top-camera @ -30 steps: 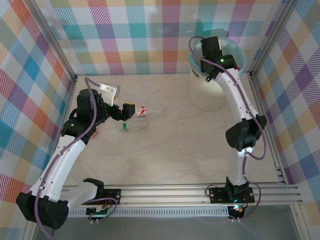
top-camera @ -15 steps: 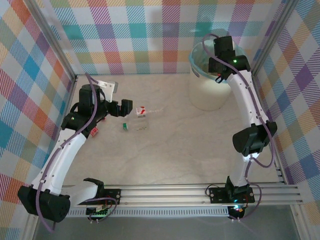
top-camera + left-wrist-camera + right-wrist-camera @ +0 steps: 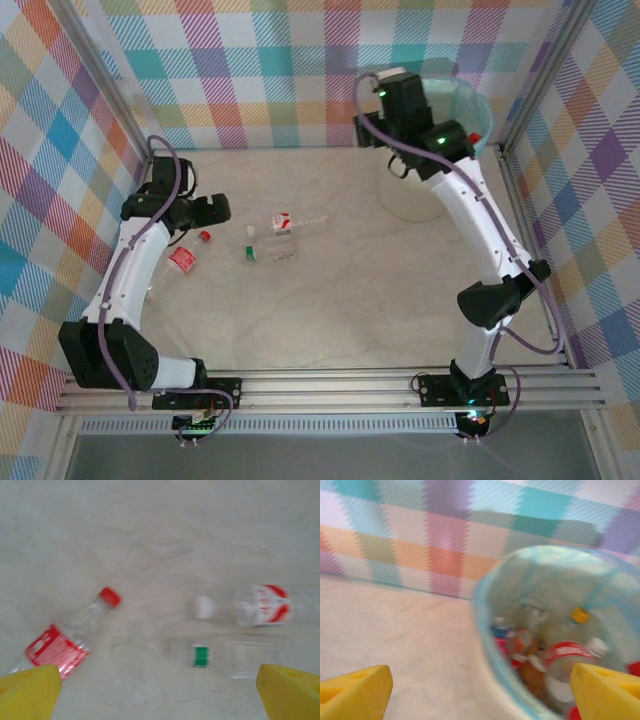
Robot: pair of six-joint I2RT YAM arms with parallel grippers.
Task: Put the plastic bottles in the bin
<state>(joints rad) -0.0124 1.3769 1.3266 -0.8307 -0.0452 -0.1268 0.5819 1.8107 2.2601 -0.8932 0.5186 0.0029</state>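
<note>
on my top feed the pale marbled table (image 3: 350,310) takes up the middle of the frame, with plaid walls (image 3: 270,70) behind it and on both sides. the bin (image 3: 478,108) stands in the upper right, a white tub with a light blue liner folded over its rim.

the right arm (image 3: 480,220) runs from the lower right up to the bin's left edge. on its wrist feed the right gripper (image 3: 480,695) has its yellow fingertips in the two lower corners, jaws spread wide with nothing between them. the bin's mouth sits in the right half of that view. the binned bottles (image 3: 565,660) are heaped inside it, blurred; i can make out a red label, a yellow cap and a blue one.

the left arm (image 3: 125,270) climbs the left side of the frame. the left gripper (image 3: 160,695) is also spread wide and empty, hanging above the table.

three bottles lie flat on the table left of centre. the red-capped bottle (image 3: 65,640) is at lower left of the left wrist view, the white-capped bottle (image 3: 250,611) at right, and the green-banded bottle (image 3: 210,657) just below it.
</note>
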